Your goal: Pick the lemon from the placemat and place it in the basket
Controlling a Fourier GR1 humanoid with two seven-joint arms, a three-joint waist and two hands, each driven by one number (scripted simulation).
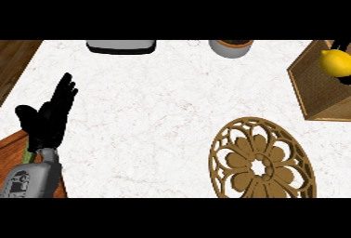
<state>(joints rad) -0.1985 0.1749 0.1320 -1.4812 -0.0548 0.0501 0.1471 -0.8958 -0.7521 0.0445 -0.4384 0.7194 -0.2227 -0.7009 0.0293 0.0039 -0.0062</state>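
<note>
Lemon (pixel 336 62) over basket (pixel 308 88), R hand mostly hidden; L hand (pixel 48 118) resting.

White marble counter (pixel 151 116), round wooden placemat (pixel 261 159), wicker basket (pixel 312 88), grey pot (pixel 231 48)

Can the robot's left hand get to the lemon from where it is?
Probably not easily. The left hand rests open at the far left, while the lemon is over the basket at the far right, across the counter.
</note>
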